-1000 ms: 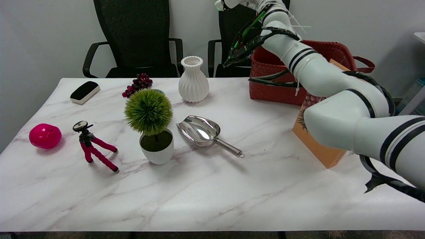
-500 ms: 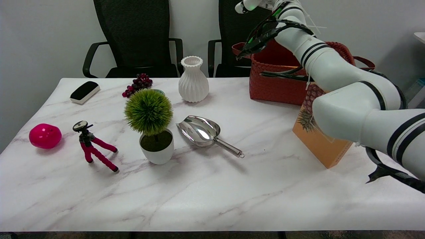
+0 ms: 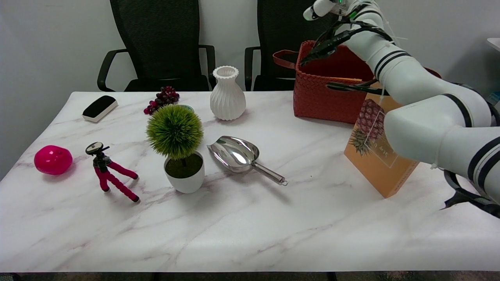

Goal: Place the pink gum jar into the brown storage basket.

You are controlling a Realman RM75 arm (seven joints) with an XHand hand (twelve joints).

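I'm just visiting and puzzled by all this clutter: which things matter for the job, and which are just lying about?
For the job: pink gum jar; brown storage basket.

Just lying about: tripod; potted plant; scoop; vase; grapes; orange box; eraser.

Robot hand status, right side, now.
Right robot hand: only a sliver shows at the top edge above the brown storage basket; state cannot be told.

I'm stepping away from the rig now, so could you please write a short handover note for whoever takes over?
Right hand: mostly out of view past the picture's top edge above the brown storage basket; only a tip shows, so its state cannot be told.
Pink gum jar: on the table's left end, beside the pink tripod, untouched.
Basket: at the table's far right, behind the orange box.
Done: nothing visible.
Left: reach across, grip the jar, carry it into the basket.
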